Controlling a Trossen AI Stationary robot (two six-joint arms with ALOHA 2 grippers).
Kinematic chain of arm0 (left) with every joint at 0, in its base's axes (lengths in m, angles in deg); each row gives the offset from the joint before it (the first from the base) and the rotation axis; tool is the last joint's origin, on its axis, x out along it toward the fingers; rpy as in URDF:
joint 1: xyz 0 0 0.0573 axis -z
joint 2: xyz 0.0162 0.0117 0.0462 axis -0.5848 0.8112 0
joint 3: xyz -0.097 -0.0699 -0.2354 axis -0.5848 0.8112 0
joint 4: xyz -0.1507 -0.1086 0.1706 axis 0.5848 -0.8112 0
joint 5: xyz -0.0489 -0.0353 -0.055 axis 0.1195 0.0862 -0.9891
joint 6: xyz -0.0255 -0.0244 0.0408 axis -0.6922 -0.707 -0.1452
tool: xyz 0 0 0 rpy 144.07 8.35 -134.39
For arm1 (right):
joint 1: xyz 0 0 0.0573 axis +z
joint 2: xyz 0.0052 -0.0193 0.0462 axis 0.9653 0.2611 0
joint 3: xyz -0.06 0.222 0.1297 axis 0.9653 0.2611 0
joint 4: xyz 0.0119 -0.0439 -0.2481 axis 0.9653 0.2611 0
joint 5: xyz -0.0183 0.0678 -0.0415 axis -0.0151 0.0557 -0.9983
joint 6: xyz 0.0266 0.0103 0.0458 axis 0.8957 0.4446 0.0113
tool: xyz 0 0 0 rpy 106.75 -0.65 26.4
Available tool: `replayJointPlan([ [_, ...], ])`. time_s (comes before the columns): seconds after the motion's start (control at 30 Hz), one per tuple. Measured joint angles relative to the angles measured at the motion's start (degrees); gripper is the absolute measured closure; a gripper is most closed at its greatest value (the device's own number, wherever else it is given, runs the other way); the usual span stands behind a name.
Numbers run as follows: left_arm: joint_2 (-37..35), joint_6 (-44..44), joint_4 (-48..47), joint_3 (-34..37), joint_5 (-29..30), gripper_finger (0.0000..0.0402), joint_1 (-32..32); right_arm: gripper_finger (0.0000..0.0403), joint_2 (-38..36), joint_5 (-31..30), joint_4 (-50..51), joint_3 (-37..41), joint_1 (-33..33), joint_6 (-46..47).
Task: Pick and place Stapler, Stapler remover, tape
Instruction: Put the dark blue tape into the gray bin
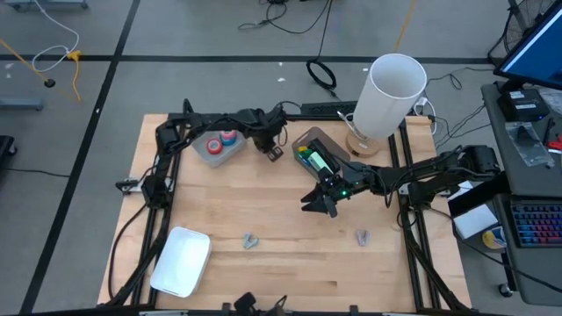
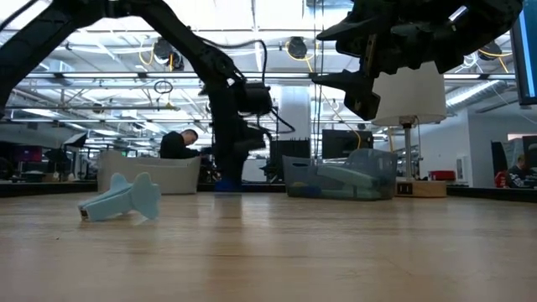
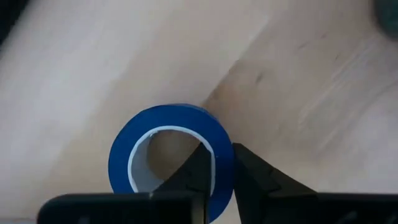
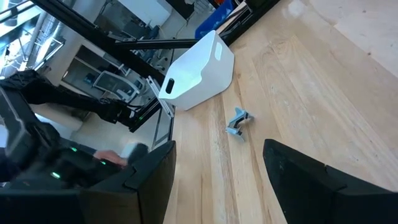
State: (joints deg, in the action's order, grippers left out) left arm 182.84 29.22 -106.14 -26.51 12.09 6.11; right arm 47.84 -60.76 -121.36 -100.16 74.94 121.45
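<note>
Now the left pincer (image 3: 217, 180) is down at the table (image 1: 281, 263) and pressed together on the wall of a blue tape roll (image 3: 171, 158): one finger (image 3: 193, 174) sits inside the pale core hole, the other outside the ring, and the roll lies flat on the wood. From above, that left pincer (image 1: 274, 151) sits at the far side of the table, just beside a shallow grey tray (image 1: 204, 156) that carries more tape rolls (image 1: 222, 140), blue and red.

Over to the right pincer (image 1: 318, 204): fingers spread wide, nothing between them, hanging above the middle of the table. Its wrist camera looks down between its two dark fingers (image 4: 149, 180) at bare planks, with a small pale blue staple remover (image 4: 237, 122) lying near a white bin (image 4: 196, 71).

Room to move: the near half of the table is largely bare wood. Two small pale blue staple removers lie there, one (image 1: 250, 240) left of centre, the other (image 1: 362, 236) to the right, well apart. The white bin (image 1: 182, 261) lies at the near left corner. Behind the right arm a clear container (image 1: 318, 158) holds green and dark items, and a tall white cylinder (image 1: 392, 95) stands at the far right corner.

Level with the table, a staple remover (image 2: 122, 200) looms close, and a person (image 2: 178, 144) shows in the room beyond.
</note>
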Motion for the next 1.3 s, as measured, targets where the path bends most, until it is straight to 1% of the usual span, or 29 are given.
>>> replayJointPlan([
  [0.23,-11.7,-1.6,-2.1,-0.1,0.9,0.0366,-0.3,0.0165,0.0,0.1,0.0,0.0,0.0,-0.2],
  [0.4,-23.8,-4.0,-1.7,-0.2,2.3,0.0364,-0.2,0.0165,0.0,0.1,0.0,0.0,0.0,-0.6],
  [0.63,-39.9,-4.5,-3.7,-0.3,10.2,0.0366,0.2,0.0165,0.0,0.1,0.0,0.0,0.0,-0.7],
  [0.7,-43.4,-5.6,-6.1,-0.3,13.9,0.0366,0.6,0.0165,0.0,0.0,0.0,0.0,0.0,-0.6],
  [0.83,-49.1,-9.1,-14.6,-0.3,21.7,0.0365,0.7,0.0165,0.0,0.0,0.0,0.0,0.0,-0.7],
  [0.93,-51.4,-13.3,-23.0,-0.3,24.4,0.0366,0.7,0.0165,0.0,0.0,0.0,0.0,0.0,-0.9],
  [1.03,-51.8,-18.2,-31.1,-0.3,24.5,0.0366,0.7,0.0165,0.0,-0.1,0.0,0.0,0.0,-0.9],
  [1.2,-50.4,-25.6,-44.4,-0.3,20.7,0.0365,0.7,0.0165,0.0,-0.1,0.0,0.0,0.0,-0.9],
  [1.3,-48.7,-26.8,-47.9,-0.2,19.6,0.0361,1.6,0.0165,0.0,-0.1,0.0,0.0,0.0,-1.5],
])
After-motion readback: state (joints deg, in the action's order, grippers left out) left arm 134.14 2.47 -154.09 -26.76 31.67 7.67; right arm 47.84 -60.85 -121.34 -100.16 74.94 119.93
